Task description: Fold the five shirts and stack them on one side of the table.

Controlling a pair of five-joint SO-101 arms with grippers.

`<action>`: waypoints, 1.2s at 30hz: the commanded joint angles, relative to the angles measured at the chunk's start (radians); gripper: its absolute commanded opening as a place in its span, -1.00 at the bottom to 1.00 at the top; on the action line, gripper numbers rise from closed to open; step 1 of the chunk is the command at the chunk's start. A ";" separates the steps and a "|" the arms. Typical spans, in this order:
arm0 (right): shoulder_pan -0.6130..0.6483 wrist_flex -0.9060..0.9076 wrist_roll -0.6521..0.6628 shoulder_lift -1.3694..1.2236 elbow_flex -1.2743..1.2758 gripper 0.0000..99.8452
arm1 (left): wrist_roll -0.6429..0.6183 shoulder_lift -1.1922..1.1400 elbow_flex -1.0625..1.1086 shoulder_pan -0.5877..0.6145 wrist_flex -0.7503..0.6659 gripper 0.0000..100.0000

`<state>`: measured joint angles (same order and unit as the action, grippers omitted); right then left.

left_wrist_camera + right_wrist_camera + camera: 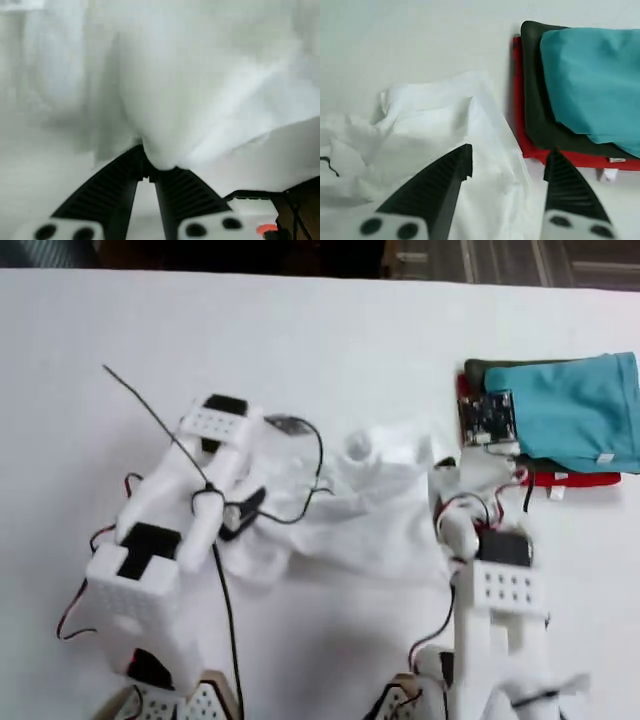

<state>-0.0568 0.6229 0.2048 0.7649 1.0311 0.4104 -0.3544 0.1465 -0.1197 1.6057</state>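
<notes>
My left claw (150,167) grips crumpled white fabric shirt (350,510), right claw (510,150) open; teal-dark-red folded stack (570,410) beside it. Likely two left.

white shirt (370,510): one side under left arm (190,490), other side under right arm (490,570); outline hard to read against white table (300,330).
Left wrist view: cloth at left gripper (147,172) blurred, can't tell which part is pinched.
red shirt (555,155), dark shirt (540,100): mostly buried under teal shirt (590,75); teal and red run off right wrist view edge.
dark patterned patch (487,417) by stack: right arm's wrist camera board.
Arm bases cut by high view edge.
</notes>
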 commanded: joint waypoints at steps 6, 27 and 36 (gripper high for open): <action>-0.041 -0.222 -0.265 -0.346 -0.006 -0.53 | 0.109 0.071 0.170 -0.008 0.046 -0.95; -0.045 -0.268 -0.270 -0.487 -0.081 -0.53 | 0.164 0.167 0.001 0.051 -0.132 -0.56; -0.012 -0.269 -0.270 -0.486 -0.083 -0.53 | 0.160 0.100 0.010 0.021 -0.080 -0.98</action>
<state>-0.0721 0.3529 -0.0575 0.2754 0.9958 0.5700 -0.2639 0.1603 -0.0813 1.4876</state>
